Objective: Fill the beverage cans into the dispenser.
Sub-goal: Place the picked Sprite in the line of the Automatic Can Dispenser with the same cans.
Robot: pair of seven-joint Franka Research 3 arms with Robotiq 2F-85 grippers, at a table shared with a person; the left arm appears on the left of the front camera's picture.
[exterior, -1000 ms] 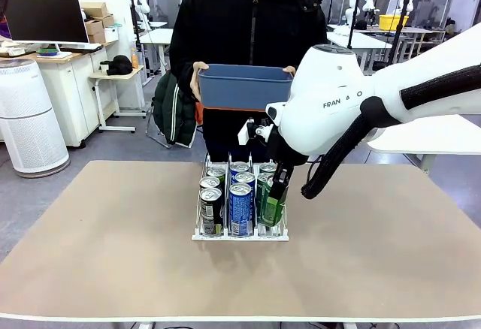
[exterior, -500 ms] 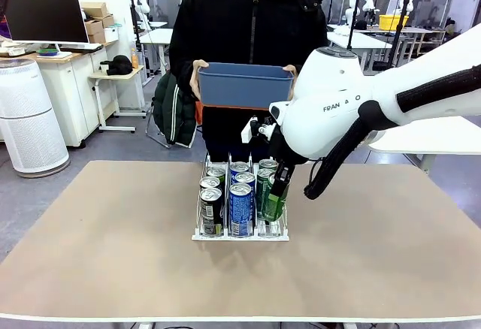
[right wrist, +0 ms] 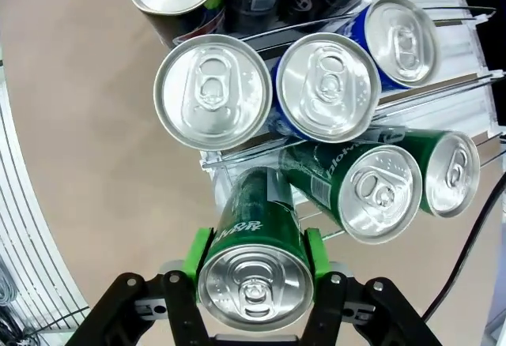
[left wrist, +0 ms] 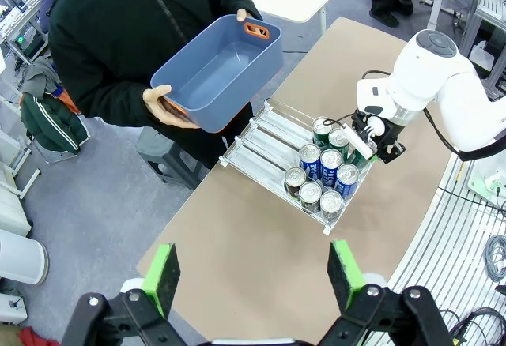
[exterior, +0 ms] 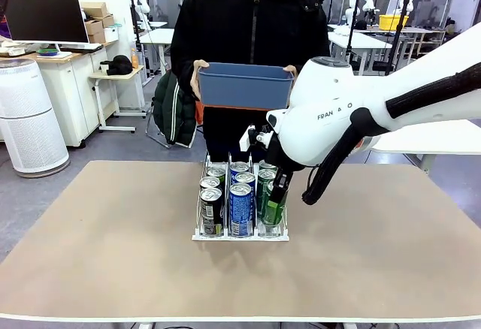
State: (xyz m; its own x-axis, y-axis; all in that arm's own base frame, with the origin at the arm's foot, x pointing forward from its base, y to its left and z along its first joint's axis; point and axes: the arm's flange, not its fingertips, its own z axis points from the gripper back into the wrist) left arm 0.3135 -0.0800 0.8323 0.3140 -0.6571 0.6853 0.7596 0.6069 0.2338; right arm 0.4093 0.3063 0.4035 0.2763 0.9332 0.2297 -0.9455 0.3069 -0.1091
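Nine aluminium cans (left wrist: 322, 182) in the dispenser (exterior: 201, 233), one gripper-held (right wrist: 254, 253).

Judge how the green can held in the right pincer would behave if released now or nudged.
The green can looks rigid and smooth, so it may slip between the right pincer pads. Tall and slim, it could tip against the dispenser wires; on its side, it would probably roll.

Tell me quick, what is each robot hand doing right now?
Left end effector: open, holding nothing.
Right end effector: closed on a green can at the dispenser.
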